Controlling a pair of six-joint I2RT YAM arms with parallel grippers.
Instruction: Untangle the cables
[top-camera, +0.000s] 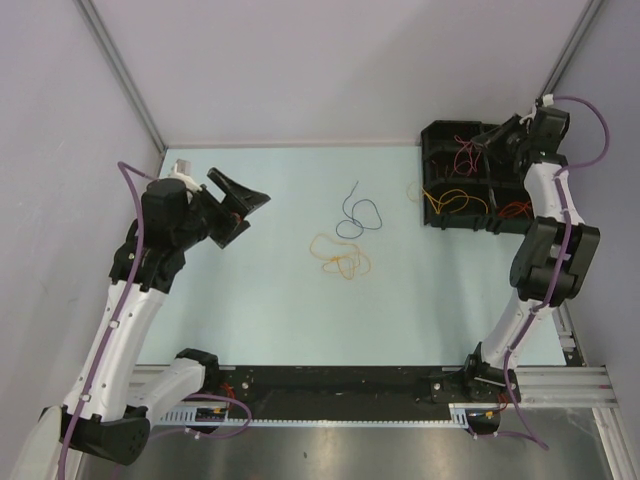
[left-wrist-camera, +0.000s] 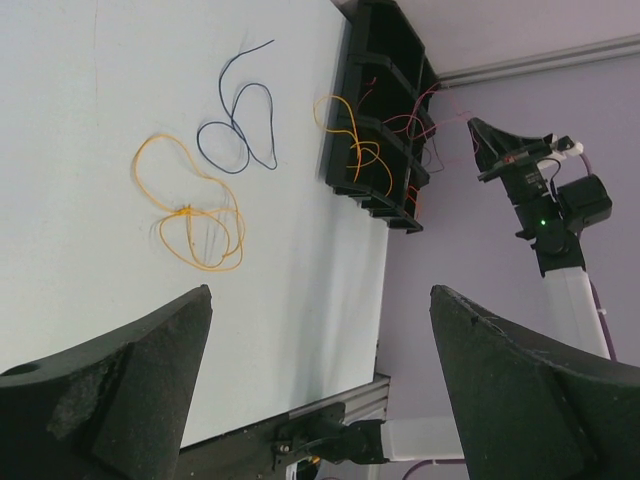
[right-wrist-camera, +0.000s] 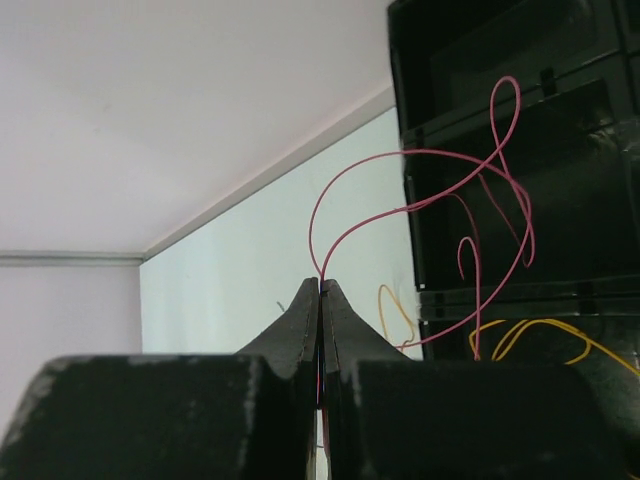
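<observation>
A dark blue cable (top-camera: 357, 215) and a tangled yellow-orange cable (top-camera: 340, 257) lie on the table's middle; both show in the left wrist view, the blue cable (left-wrist-camera: 237, 130) beyond the yellow one (left-wrist-camera: 195, 215). My left gripper (top-camera: 243, 203) is open and empty, held above the table's left. My right gripper (top-camera: 497, 134) is over the black tray (top-camera: 432, 140) at the back right. It is shut on a red cable (right-wrist-camera: 420, 200) that loops up from the fingertips and down into the tray. More yellow (top-camera: 452, 200) and red (top-camera: 514, 210) cables lie in the tray.
The black compartmented tray (left-wrist-camera: 385, 60) stands against the back right corner. An aluminium rail (top-camera: 560, 378) runs along the near edge between the arm bases. Purple walls close in the back and both sides.
</observation>
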